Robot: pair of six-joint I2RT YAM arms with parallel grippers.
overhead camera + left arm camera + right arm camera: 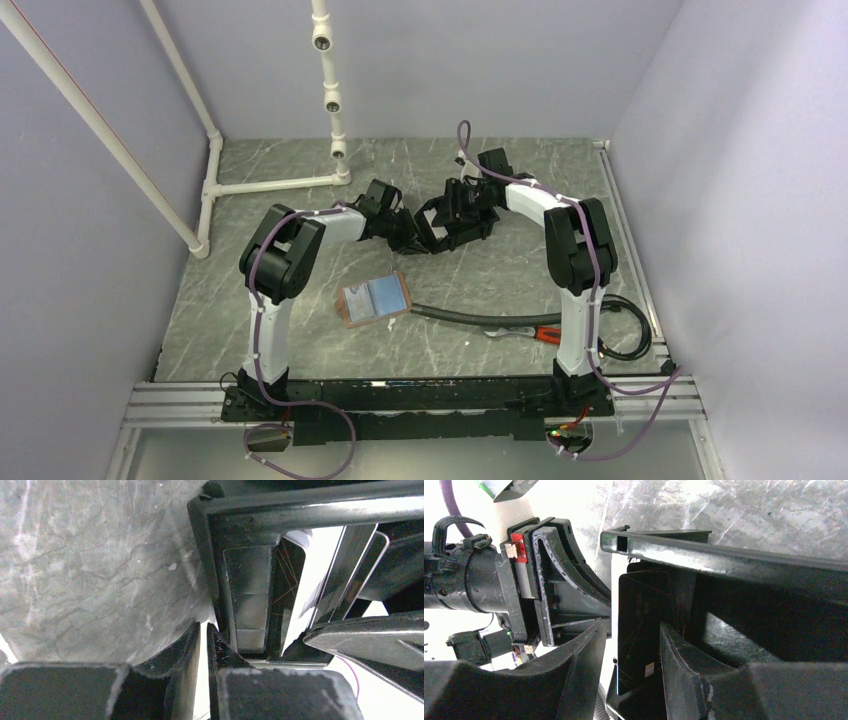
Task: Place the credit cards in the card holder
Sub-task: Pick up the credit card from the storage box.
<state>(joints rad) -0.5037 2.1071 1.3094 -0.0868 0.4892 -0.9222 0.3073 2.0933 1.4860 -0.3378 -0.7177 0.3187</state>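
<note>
Two grippers sat tip to tip at far middle of table [480,290], both at black box [704,555]. Left gripper [205,630] nearly closed, thin bright slit between fingers, tips against box corner; could not tell whether it pinched box wall. Right gripper [633,627] partly open, fingers straddling dark card [639,595], which stood on edge just under box rim; gap showed on one side. Card holder [352,310] lay flat nearer arm bases, well apart from grippers, with light blue card [382,294] on it.
</note>
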